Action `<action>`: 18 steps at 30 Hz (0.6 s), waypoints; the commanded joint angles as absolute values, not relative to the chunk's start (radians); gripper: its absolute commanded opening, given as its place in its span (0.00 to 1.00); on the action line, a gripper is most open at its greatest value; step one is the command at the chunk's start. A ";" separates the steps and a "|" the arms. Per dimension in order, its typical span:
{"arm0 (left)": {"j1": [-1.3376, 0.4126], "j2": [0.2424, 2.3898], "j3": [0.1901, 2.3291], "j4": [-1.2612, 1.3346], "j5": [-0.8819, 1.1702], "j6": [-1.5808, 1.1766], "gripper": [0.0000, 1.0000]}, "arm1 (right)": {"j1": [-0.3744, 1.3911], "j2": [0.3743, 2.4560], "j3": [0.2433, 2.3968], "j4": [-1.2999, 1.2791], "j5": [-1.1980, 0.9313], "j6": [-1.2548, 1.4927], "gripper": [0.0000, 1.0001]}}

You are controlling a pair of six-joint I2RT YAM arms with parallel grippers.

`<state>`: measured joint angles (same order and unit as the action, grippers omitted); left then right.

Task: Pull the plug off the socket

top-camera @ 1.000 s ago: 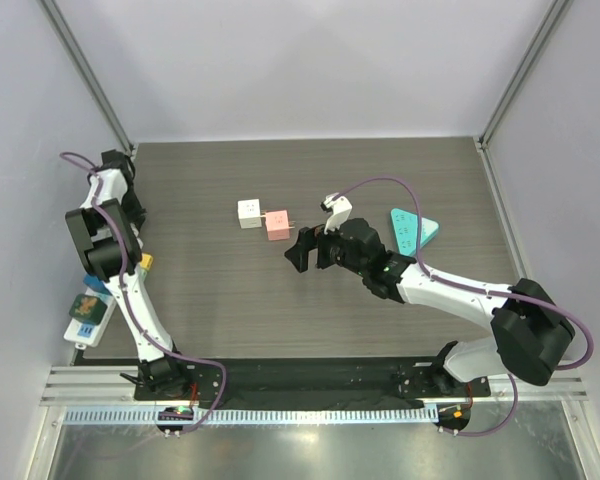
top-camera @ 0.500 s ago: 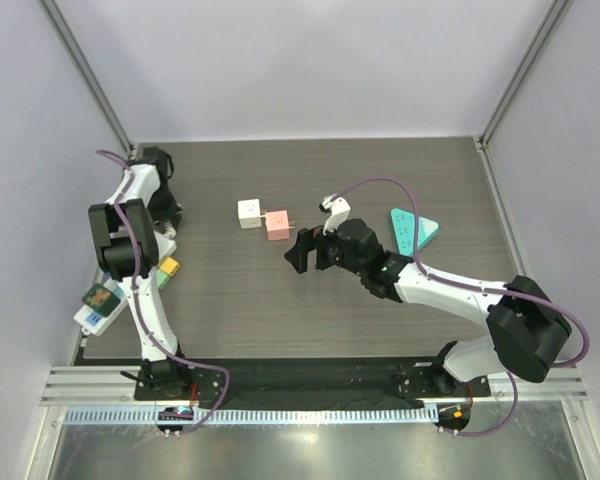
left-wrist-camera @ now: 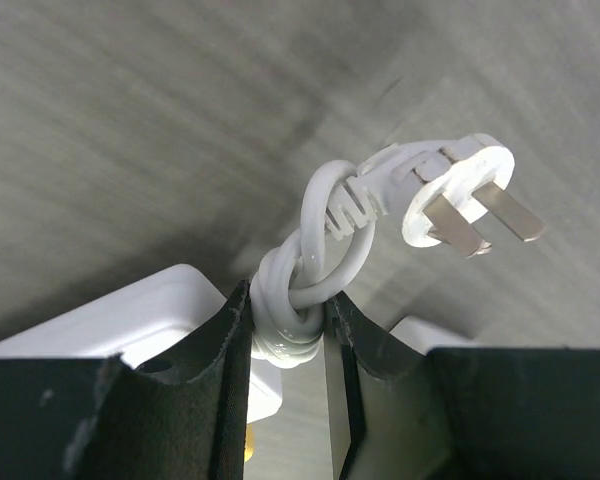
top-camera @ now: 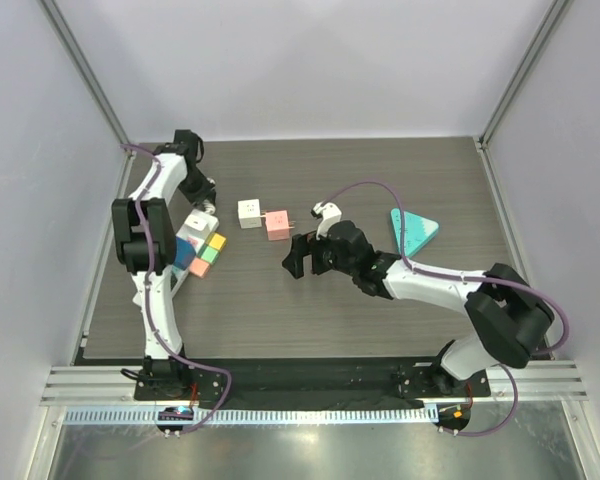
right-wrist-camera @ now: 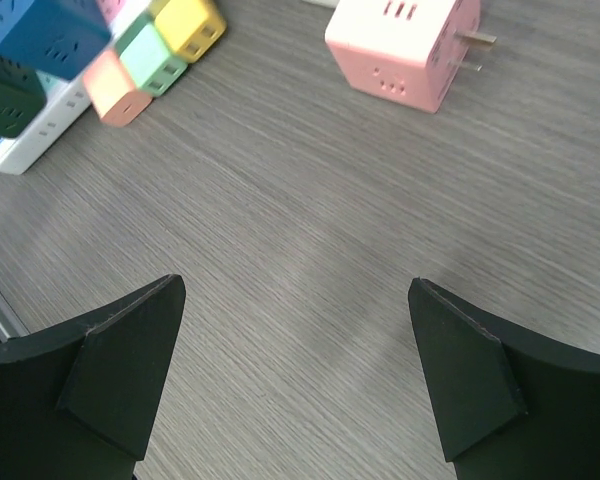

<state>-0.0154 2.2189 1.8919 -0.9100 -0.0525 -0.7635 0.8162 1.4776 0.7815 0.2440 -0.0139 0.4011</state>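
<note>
My left gripper [top-camera: 208, 203] [left-wrist-camera: 285, 310] is shut on the knotted white cord [left-wrist-camera: 330, 230] of a white socket strip [top-camera: 190, 228] [left-wrist-camera: 120, 320]. The cord's own pronged plug [left-wrist-camera: 465, 190] hangs free beyond the fingers. Coloured cube plugs sit on the strip: blue [top-camera: 187, 258] [right-wrist-camera: 45, 35], green [right-wrist-camera: 150, 58], yellow [top-camera: 217, 241] [right-wrist-camera: 188, 25] and salmon [right-wrist-camera: 115, 90]. A loose pink cube plug [top-camera: 277, 224] [right-wrist-camera: 400, 45] lies on the table with its prongs bare, next to a white cube [top-camera: 250, 213]. My right gripper [top-camera: 295, 255] [right-wrist-camera: 295, 290] hovers open near the pink cube, holding nothing.
A teal triangular block [top-camera: 413, 230] lies at the right of the dark wood table [top-camera: 310, 310]. Grey walls and metal posts close in the back and both sides. The arm bases stand on the rail at the near edge.
The left arm has swung from the table's left edge toward the middle, dragging the strip and its cubes by the cord onto the table. The right arm has barely moved.
</note>
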 commanded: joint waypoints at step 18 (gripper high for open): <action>0.129 1.779 1.740 -0.965 -0.247 -0.767 1.00 | 0.816 1.654 0.896 0.298 -0.126 0.456 1.00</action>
